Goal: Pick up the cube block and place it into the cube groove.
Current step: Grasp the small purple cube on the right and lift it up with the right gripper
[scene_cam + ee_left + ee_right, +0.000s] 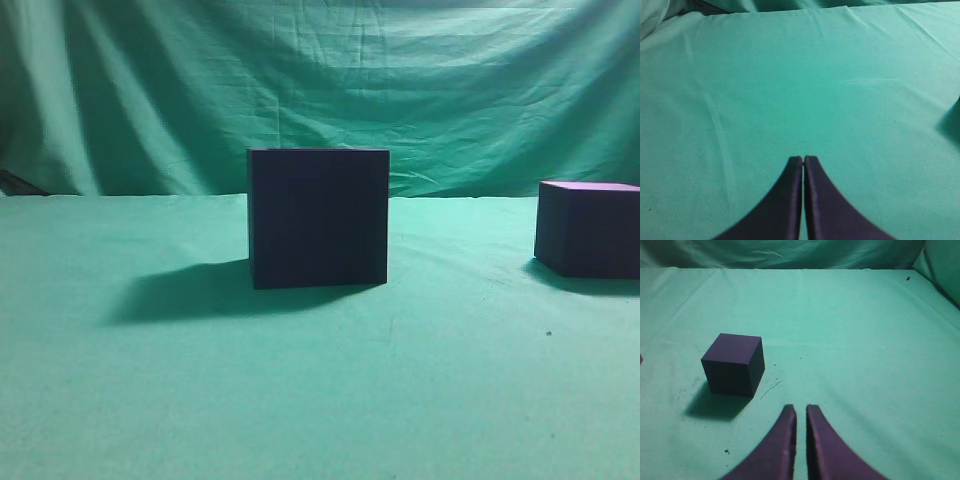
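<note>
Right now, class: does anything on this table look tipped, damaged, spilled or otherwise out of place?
Nothing stands out. The box sits upright and square on the green cloth, and the block rests flat, well apart from it. Only small dark specks dot the cloth near the block. Both hands are shut and hold nothing.

The cube block (590,228) is cut off by the right edge of the exterior view. The cube groove (318,217) shows its near face and top there, its opening hidden. Both wrist views crop each claw at the bottom edge, leaving only fingertips visible
</note>
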